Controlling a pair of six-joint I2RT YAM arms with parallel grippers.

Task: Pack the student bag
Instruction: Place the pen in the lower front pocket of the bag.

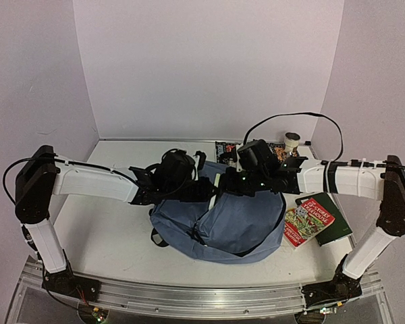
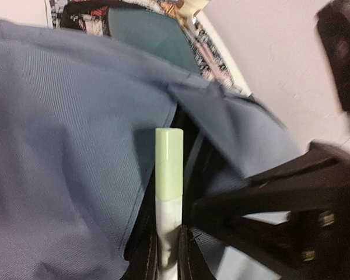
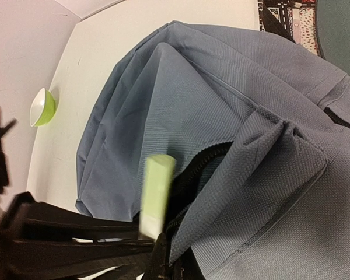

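**A:** Left gripper (image 2: 168, 262) is clamped on the marker (image 2: 168, 169). The white barrel is pinched between the fingers and the pale green cap points away from the wrist.

**B:** Where's the bag?

**A:** The bag (image 1: 236, 226) lies mid-table between the 2 arms, under both wrists. The zip mouth (image 3: 192, 169) shows as a dark slit. The marker's cap sits right at it, and as far as I can tell it isn't inside yet.

**B:** Right gripper?

**A:** Right gripper (image 1: 231, 183) is at the lip of the mouth, close beside the left one. Its fingers are mostly out of frame in its own wrist view, so I can't tell if it's pinching fabric or just sitting next to it.

**B:** How do we do this step well?

**A:** My read is that this is the marker insertion.
- Line the barrel up with the slit's long axis and go in cap first at a shallow angle.
- Get well past the zip teeth before releasing.
- The fabric is soft, so a flap could fold over and shut the gap. If the right side does have the lip, it should lift it up and away.
- The 2 grippers are near each other, so watch for a clash.
- Release too early and the marker likely rolls off onto the table (image 1: 101, 223).

**B:** What else is around?

**A:** There are 2 books (image 1: 308, 221) just beside the bag's right edge and a teal pouch (image 2: 154, 41) behind it. A green bowl (image 3: 42, 107) sits well apart.
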